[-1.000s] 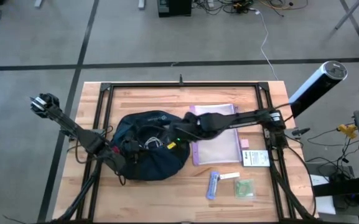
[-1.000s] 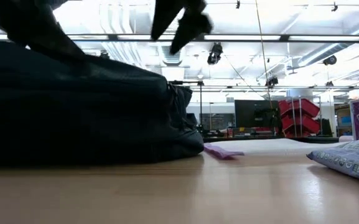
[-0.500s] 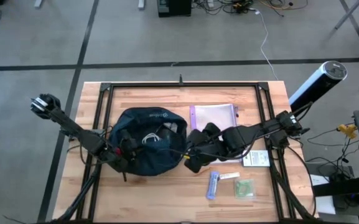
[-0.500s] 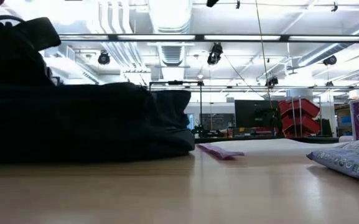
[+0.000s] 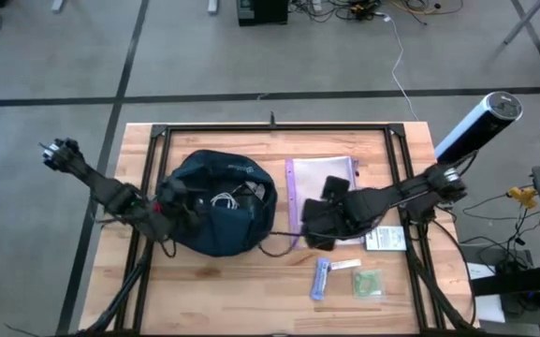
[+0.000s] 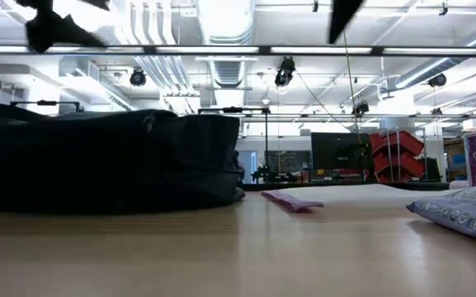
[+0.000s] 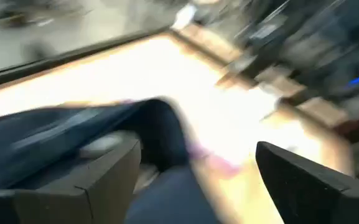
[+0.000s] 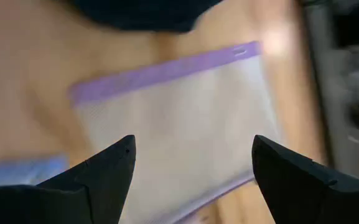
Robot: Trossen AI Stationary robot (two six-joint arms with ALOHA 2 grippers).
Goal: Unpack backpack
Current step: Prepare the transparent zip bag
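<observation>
The dark navy backpack (image 5: 215, 225) lies on the table's left half with its opening up and white cords (image 5: 223, 199) showing inside. In the low view the backpack (image 6: 106, 161) rests flat on the wood. My left gripper (image 5: 174, 198) hangs open over the backpack's left rim, and the left wrist view shows its fingers (image 7: 195, 149) wide apart above dark fabric. My right gripper (image 5: 318, 229) is open with nothing between its fingers (image 8: 191, 146), above the clear purple-edged pouch (image 8: 179, 118), to the right of the backpack.
The pouch (image 5: 324, 183) lies flat at the table's middle. Near the front right lie a blue packet (image 5: 321, 278), a white strip (image 5: 344, 265), a green packet (image 5: 368, 283) and a card (image 5: 385, 239). My right arm's thin dark cable hangs between backpack and pouch. A black frame (image 5: 270, 129) borders the table.
My right gripper has drawn out of the backpack's opening and gone toward the table's right edge, to above the pouch. My left gripper has risen and let go of the backpack's left side, which has dropped back. The backpack now lies flatter and a little farther left.
</observation>
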